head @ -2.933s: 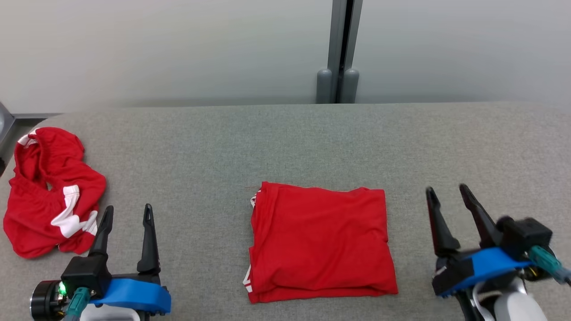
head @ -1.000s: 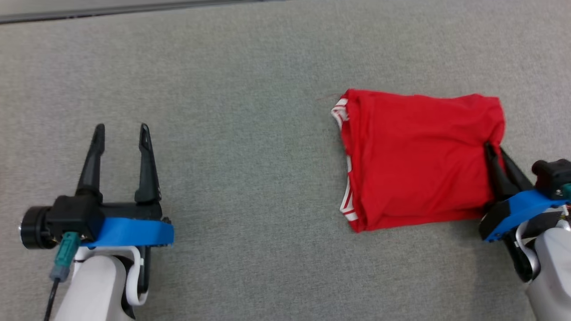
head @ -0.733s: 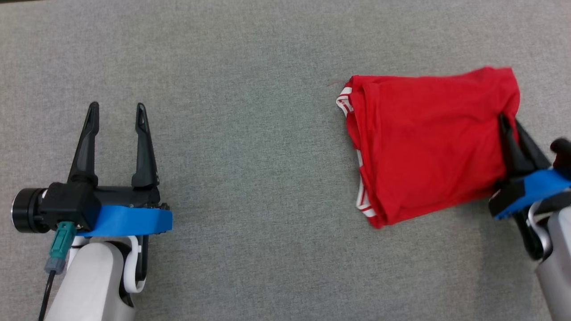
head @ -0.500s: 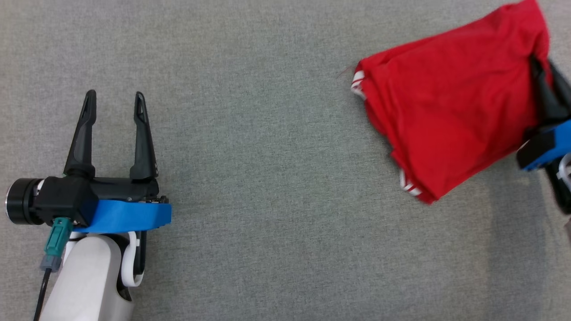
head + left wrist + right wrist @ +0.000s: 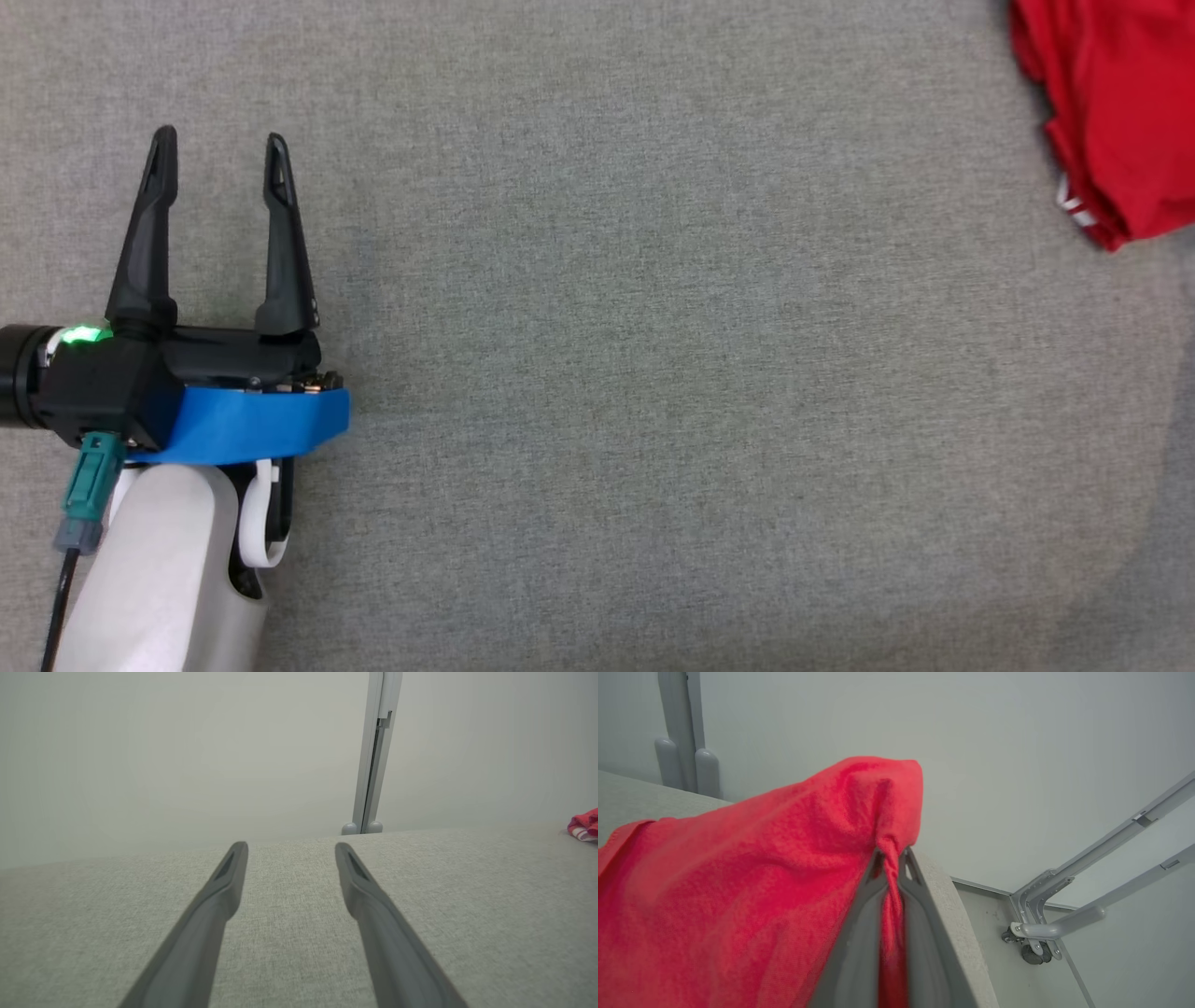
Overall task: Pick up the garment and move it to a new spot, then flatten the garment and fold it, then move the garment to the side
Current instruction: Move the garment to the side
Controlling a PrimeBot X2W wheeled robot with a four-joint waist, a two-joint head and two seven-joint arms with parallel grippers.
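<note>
The red garment (image 5: 1120,112) is at the top right corner of the head view, and the picture edge cuts it. Its lower left border has a thin white trim. It is well apart from the left gripper (image 5: 220,140), which is at the left side over the grey fabric surface (image 5: 653,373).

The two dark fingers of the left gripper stand wide apart and hold nothing. A small green light (image 5: 82,334) shines on its wrist. In the left wrist view, the left gripper (image 5: 290,847) points along the surface (image 5: 467,882) toward a pale wall with a grey post (image 5: 373,765). A small piece of the garment (image 5: 584,823), red with white stripes, is on the surface at the far right.

In the right wrist view, the right gripper (image 5: 893,858) is closed on the garment (image 5: 738,882). A thin twisted fold of red cloth is pinched between its fingers. From the pinch, the cloth spreads down and to the left. The rounded edge of the surface (image 5: 943,914) is just beside the fingers, and beyond it a metal frame (image 5: 1064,926) stands on the floor. I cannot tell how much of the cloth touches the surface.
</note>
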